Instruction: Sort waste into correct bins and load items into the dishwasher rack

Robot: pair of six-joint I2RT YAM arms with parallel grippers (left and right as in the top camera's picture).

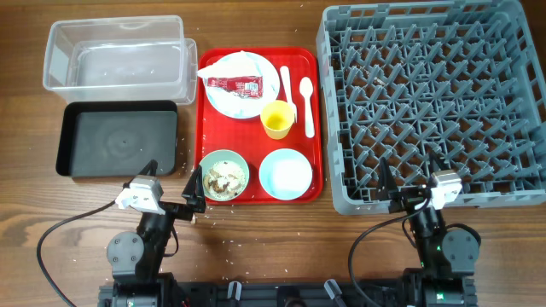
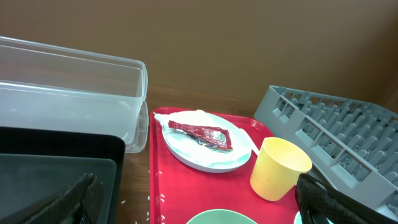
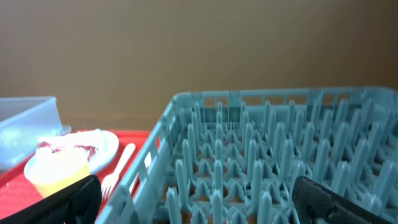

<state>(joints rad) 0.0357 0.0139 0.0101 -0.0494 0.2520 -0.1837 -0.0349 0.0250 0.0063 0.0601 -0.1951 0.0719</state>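
Bright, even overhead lighting, soft faint shadows on the table (image 1: 281, 239), mild sheen on the red snack wrapper (image 2: 202, 132), right wrist view hazy, dishwasher rack (image 3: 261, 155) pegs blurred

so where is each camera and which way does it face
Overhead: above the table, looking down on red tray and dishwasher rack; left arm, right arm at bottom.
Left wrist: low, facing forward at red wrapper on plate; own fingers in bottom corners.
Right wrist: low, facing rack pegs; own fingers likewise.
Wrist views share the yellow cup.
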